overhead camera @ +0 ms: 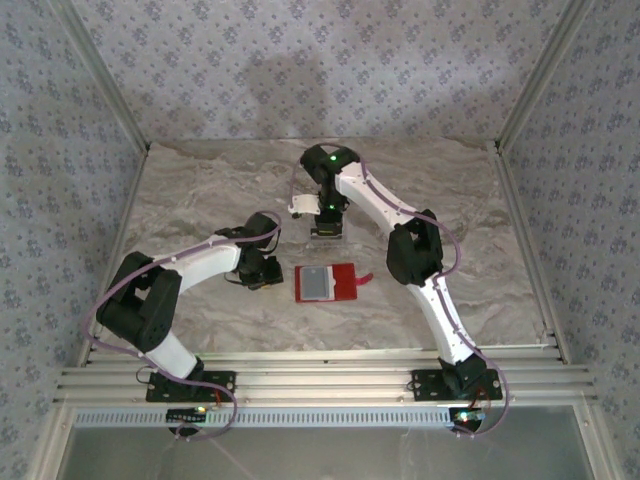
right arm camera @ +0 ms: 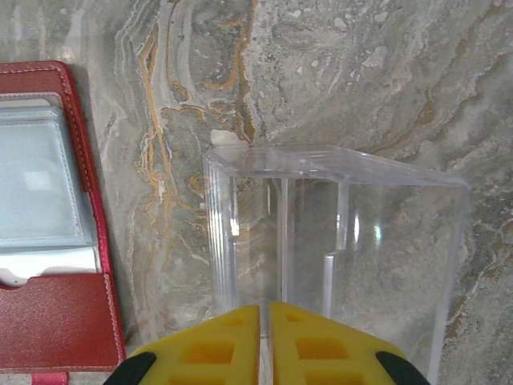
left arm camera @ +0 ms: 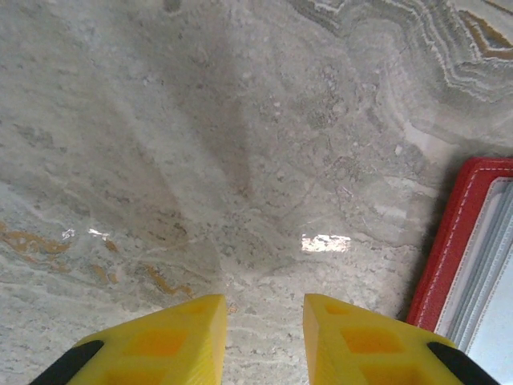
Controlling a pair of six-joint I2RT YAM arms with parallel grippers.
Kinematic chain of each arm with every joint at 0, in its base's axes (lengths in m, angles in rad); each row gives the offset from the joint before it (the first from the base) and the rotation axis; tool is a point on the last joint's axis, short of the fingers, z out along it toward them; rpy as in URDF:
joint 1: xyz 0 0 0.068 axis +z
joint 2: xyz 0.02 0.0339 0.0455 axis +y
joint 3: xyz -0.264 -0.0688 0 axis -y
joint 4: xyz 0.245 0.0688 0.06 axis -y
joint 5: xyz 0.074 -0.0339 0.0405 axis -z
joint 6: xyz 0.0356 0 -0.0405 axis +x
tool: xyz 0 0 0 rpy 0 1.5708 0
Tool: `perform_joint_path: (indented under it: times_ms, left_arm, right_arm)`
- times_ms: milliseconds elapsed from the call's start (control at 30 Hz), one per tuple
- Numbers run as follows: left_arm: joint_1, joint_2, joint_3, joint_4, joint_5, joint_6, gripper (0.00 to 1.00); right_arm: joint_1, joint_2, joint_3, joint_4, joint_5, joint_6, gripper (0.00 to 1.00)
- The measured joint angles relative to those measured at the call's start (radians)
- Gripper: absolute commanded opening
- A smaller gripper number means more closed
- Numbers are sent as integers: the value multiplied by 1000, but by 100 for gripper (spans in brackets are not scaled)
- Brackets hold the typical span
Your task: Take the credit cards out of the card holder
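The card holder (overhead camera: pixel 346 285) lies open and flat on the marble, red with pale grey pockets (overhead camera: pixel 317 283). Its red edge appears at the right of the left wrist view (left arm camera: pixel 449 249) and at the left of the right wrist view (right arm camera: pixel 64 321). The credit cards are hidden; the pockets (right arm camera: pixel 40 184) look pale and cloudy. My left gripper (overhead camera: pixel 265 272) sits low just left of the holder, open (left arm camera: pixel 264 301) over bare marble. My right gripper (overhead camera: pixel 326 232) points down beyond the holder, its jaws (right arm camera: pixel 264 306) almost together above a clear plastic box (right arm camera: pixel 337 164).
The clear box (overhead camera: pixel 300 207) stands on the table (overhead camera: pixel 200 200) behind the holder, with a thin inner wall in line with my right jaws. Patterned walls close in the back and both sides. Bare marble lies left and right of the arms.
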Motion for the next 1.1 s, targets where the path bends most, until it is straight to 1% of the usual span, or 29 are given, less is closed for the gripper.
perform_joint_path:
  times_ms: [333,467,600,733,933,1100]
  left_arm:
    - [0,0,0,1,0,0,32]
    - [0,-1,0,1,0,-4,32]
    - [0,-1,0,1,0,-4,32]
    - [0,-2,0,1,0,-3,32]
    - [0,0,20,1,13,-3,32]
    - [0,12,60,2,25,5,31]
  right_arm:
    - [-11,0,0,41,34,0,17]
    - [-11,-2,-12,79,59,2,21]
    - [-12,-34,-89,149,81,11,24]
    - [-17,-117,-196,221,90,45,27]
    - [-35,-283,-317,310,88,198,28]
    - [-44,-425,-495,394,77,413,28]
